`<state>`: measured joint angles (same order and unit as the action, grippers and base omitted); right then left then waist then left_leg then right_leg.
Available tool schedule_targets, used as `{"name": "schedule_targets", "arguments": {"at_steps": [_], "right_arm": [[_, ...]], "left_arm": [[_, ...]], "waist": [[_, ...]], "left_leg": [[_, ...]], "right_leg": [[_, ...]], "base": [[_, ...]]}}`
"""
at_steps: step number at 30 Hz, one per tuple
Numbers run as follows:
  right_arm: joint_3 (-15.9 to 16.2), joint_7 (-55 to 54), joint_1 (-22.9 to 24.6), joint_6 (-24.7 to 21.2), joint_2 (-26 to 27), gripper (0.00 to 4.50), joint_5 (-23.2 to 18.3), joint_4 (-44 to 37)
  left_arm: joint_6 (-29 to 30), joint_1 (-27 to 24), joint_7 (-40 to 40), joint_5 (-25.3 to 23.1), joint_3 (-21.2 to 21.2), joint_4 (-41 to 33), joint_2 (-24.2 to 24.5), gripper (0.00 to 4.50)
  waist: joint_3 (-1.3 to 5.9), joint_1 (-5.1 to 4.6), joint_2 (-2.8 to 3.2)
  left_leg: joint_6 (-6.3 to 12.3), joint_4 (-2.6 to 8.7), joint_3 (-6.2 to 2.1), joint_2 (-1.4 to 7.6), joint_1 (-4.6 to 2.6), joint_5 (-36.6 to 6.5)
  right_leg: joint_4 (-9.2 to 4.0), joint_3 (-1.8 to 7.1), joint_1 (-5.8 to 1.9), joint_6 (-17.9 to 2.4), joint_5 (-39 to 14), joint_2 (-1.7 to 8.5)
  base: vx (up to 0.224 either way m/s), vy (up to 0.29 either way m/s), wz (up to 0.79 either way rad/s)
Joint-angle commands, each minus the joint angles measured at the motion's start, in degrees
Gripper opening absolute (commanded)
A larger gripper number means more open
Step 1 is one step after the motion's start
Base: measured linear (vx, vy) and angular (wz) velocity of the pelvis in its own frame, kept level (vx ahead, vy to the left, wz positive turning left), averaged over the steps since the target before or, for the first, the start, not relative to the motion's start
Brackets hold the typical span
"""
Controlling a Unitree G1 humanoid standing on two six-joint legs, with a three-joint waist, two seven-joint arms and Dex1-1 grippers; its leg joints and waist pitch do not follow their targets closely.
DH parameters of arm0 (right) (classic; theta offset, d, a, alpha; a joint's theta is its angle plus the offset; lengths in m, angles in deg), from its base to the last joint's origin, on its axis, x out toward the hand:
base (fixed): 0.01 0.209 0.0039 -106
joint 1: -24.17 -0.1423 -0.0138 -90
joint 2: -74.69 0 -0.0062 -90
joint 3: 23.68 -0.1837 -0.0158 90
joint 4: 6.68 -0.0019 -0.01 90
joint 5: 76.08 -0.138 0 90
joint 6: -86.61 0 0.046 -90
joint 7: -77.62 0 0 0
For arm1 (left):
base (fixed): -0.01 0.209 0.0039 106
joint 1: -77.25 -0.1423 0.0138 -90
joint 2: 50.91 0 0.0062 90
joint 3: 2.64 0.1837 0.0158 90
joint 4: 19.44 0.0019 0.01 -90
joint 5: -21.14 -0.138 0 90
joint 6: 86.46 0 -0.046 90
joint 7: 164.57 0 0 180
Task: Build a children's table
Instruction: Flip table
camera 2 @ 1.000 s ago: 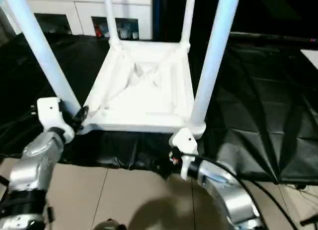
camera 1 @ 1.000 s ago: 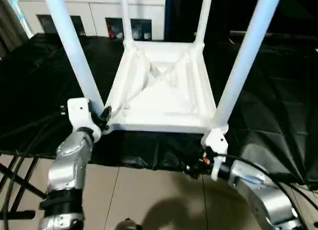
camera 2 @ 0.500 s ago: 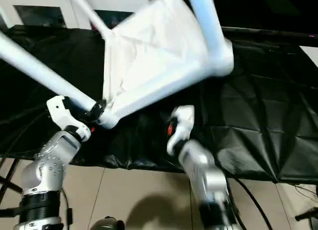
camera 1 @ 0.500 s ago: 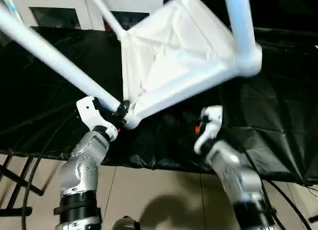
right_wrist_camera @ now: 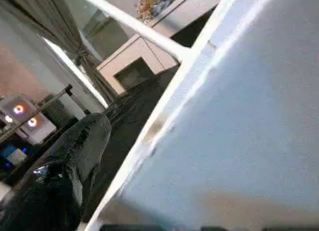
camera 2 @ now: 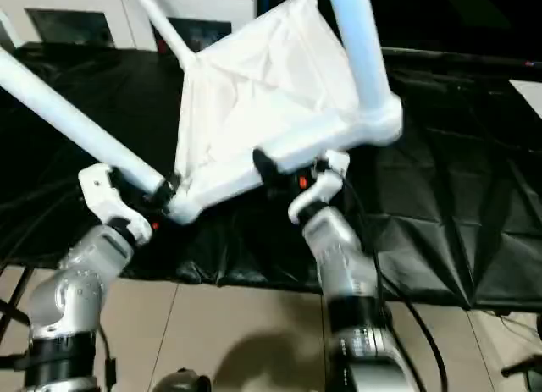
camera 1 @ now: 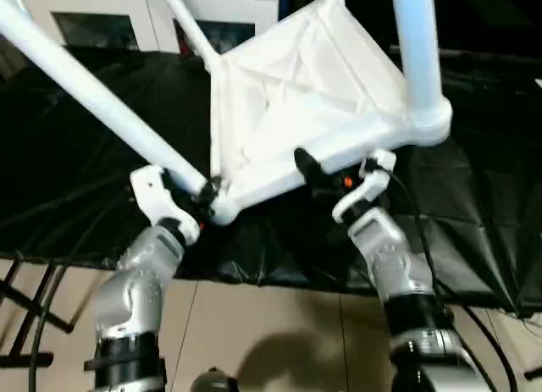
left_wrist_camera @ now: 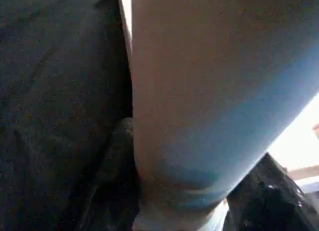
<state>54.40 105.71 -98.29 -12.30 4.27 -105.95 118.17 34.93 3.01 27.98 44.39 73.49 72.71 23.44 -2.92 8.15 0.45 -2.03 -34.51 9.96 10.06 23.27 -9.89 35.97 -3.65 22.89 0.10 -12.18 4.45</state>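
Tilting over the near edge of the black-covered work table (camera 1: pixel 474 231), the children's table (camera 1: pixel 296 104) hangs upside down with its ribbed underside facing the head camera, its right side raised and its left near corner low. The left gripper (camera 1: pixel 201 196) is clamped on the near-left leg (camera 1: pixel 93 100) just above its corner socket, that leg slanting up and away to the left. The right gripper (camera 1: pixel 315 173) reaches under the tabletop's near rim, one black finger pressed against it; its fingers are apart. The near-right leg (camera 1: pixel 417 45) rises almost straight up. Beyond the work table stands a white glass-door cabinet (camera 1: pixel 110 24); bare floor (camera 1: pixel 271 324) lies open beneath both forearms.
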Motion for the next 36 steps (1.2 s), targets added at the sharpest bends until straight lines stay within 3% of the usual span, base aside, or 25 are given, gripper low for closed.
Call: {"name": "schedule_targets", "arguments": {"at_steps": [1, 3, 4, 7, 14, 17, 19, 22, 23, 25, 27, 28, 29, 32, 33, 34, 36], "right_arm": [[-1.5, -0.1, -3.9, 0.7, -0.1, 4.5, -1.6, 4.1], [-2.6, 0.1, -5.8, 0.8, 0.0, 4.5, -2.4, 6.3], [-4.3, 0.1, -7.8, 1.1, 0.3, 4.5, -3.4, 9.2], [-5.4, 0.1, -9.0, 1.2, 0.5, 4.5, -4.0, 11.0], [-6.8, 2.0, -10.3, 2.1, 0.6, 3.84, -4.5, 14.4], [-7.3, 2.5, -10.9, 2.2, 0.4, 3.53, -4.4, 15.5], [-7.5, 2.6, -11.6, 2.8, 0.0, 3.4, -3.8, 16.9], [-7.7, 2.6, -11.9, 3.2, 0.0, 3.1, -3.8, 17.8], [-7.8, 2.7, -12.0, 3.2, 0.0, 3.04, -3.9, 17.8], [-7.8, 2.9, -12.1, 3.2, -0.1, 2.91, -3.9, 17.7], [-7.8, 2.8, -11.9, 3.7, -0.4, 2.7, -3.5, 17.5], [-7.9, 2.8, -11.8, 3.8, -0.5, 2.64, -3.4, 17.2], [-8.1, 2.7, -11.6, 4.0, -0.8, 2.6, -3.3, 16.6], [-8.5, 2.4, -11.1, 4.3, -1.5, 2.49, -3.4, 15.5], [-8.4, 1.9, -10.9, 4.4, -1.9, 2.44, -3.1, 15.0], [-8.4, 1.9, -10.9, 4.2, -2.1, 2.4, -3.2, 14.6], [-8.5, 1.9, -10.8, 4.3, -2.3, 2.38, -3.3, 13.7]], "left_arm": [[0.6, 0.8, 3.7, 1.8, 2.3, -2.5, -0.6, 2.11], [0.2, 0.7, 4.0, 0.9, 3.3, -2.6, -0.2, 2.11], [-0.1, 0.5, 3.8, 0.5, 4.1, -2.8, -0.1, 2.11], [-0.3, 0.4, 3.6, 0.5, 4.4, -3.0, -0.2, 2.11], [-1.0, -0.8, 3.4, 0.1, 5.5, -3.5, -0.4, 2.11], [-1.7, -0.4, 3.4, -0.4, 5.6, -3.0, -0.2, 2.11], [-2.3, 0.1, 3.4, -0.6, 5.5, -2.3, 0.1, 2.11], [-2.6, 0.3, 3.3, -0.9, 5.3, -1.9, 0.4, 2.11], [-2.6, 0.5, 3.4, -0.9, 5.4, -1.8, 0.4, 2.11], [-2.6, 0.7, 3.6, -0.9, 5.4, -1.6, 0.4, 2.11], [-2.9, 0.8, 4.1, -0.9, 5.7, -1.1, 0.1, 2.11], [-3.0, 0.9, 4.2, -0.9, 5.8, -0.9, 0.0, 2.11], [-3.3, 1.0, 4.3, -0.9, 6.1, -0.6, -0.4, 2.11], [-4.7, 1.7, 4.3, -2.0, 6.9, 1.9, -0.9, 2.11], [-5.3, 1.9, 3.6, -3.3, 7.6, 2.7, -0.7, 2.11], [-5.6, 2.2, 4.0, -3.1, 7.6, 3.1, -0.8, 2.46], [-5.6, 2.5, 4.6, -2.5, 7.2, 3.4, -0.8, 2.67]], "waist": [[4.32, -0.42, 0.29], [4.23, -0.45, 0.21], [4.21, -0.69, -0.24], [4.3, -0.86, -0.11], [4.42, -1.23, -0.32], [4.27, -1.29, -0.44], [4.26, -1.34, -0.29], [4.29, -1.44, -0.53], [4.34, -1.37, -0.15], [4.4, -1.44, -0.25], [4.46, -1.57, 0.44], [4.45, -1.57, 0.34], [4.48, -1.53, 1.05], [4.55, -1.54, 0.11], [4.55, -1.48, 0.28], [4.56, -1.42, 0.38], [4.54, -1.37, 0.44]], "left_leg": [[2.04, 3.87, -1.04, 3.15, -1.62, -5.5], [1.87, 3.95, -1.03, 3.17, -1.59, -5.9], [1.97, 3.95, -0.91, 3.17, -1.63, -6.5], [2.39, 3.77, -0.86, 3.11, -1.62, -5.6], [4.38, 3.46, -0.75, 3.06, -1.5, -3.4], [4.2, 3.62, -0.72, 3.17, -1.59, -4.7], [3.89, 3.66, -0.74, 3.17, -1.59, -4.9], [3.79, 3.62, -0.68, 3.13, -1.59, -4.8], [3.9, 3.57, -0.75, 3.12, -1.6, -4.5], [4.22, 3.49, -0.73, 3.1, -1.57, -3.8], [4.05, 3.42, -0.77, 3.1, -1.63, -4.0], [4.02, 3.45, -0.78, 3.11, -1.64, -4.1], [3.78, 3.39, -0.85, 3.11, -1.67, -4.3], [4.03, 3.3, -0.71, 3.08, -1.7, -3.7], [4.27, 3.27, -0.71, 3.1, -1.73, -3.6], [4.42, 3.23, -0.68, 3.15, -1.74, -3.4], [4.33, 3.24, -0.67, 3.14, -1.72, -3.5]], "right_leg": [[-3.01, 2.43, -2.89, -12.9, 4.4, 4.09], [-3.1, 2.42, -2.99, -13.0, 3.3, 4.19], [-3.13, 2.48, -2.98, -13.1, 2.5, 4.25], [-3.01, 2.46, -2.94, -13.6, 2.9, 4.28], [-2.8, 2.36, -2.95, -14.4, 4.9, 4.21], [-3.05, 2.36, -2.88, -14.3, 2.1, 4.21], [-3.05, 2.33, -2.83, -14.3, 1.7, 4.17], [-3.05, 2.35, -2.87, -14.4, 2.0, 4.21], [-2.93, 2.33, -2.84, -14.4, 2.3, 4.23], [-2.85, 2.33, -2.86, -14.5, 3.5, 4.1], [-2.84, 2.29, -2.82, -14.6, 4.4, 3.99], [-2.87, 2.29, -2.84, -14.7, 4.4, 3.98], [-2.77, 2.29, -2.77, -14.7, 4.5, 4.01], [-2.71, 2.33, -2.98, -15.1, 5.8, 4.01], [-2.79, 2.32, -2.92, -15.1, 5.7, 4.0], [-2.75, 2.32, -2.87, -15.0, 5.6, 4.02], [-2.79, 2.3, -2.86, -15.0, 5.4, 4.02]], "base": [[0.0, 0.0, 0.0], [0.0, 0.0, 0.0], [0.0, 0.0, 0.0], [0.0, 0.0, 0.0], [0.0, 0.0, 0.0], [0.0, 0.0, 0.0], [0.0, 0.0, 0.0], [0.0, 0.0, 0.0], [0.0, 0.0, 0.0], [0.0, 0.0, 0.0], [0.0, 0.0, 0.0], [0.0, 0.0, 0.0], [0.0, 0.0, 0.0], [0.0, 0.0, 0.0], [0.0, 0.0, 0.0], [0.0, 0.0, 0.0], [0.0, 0.0, 0.0]]}}
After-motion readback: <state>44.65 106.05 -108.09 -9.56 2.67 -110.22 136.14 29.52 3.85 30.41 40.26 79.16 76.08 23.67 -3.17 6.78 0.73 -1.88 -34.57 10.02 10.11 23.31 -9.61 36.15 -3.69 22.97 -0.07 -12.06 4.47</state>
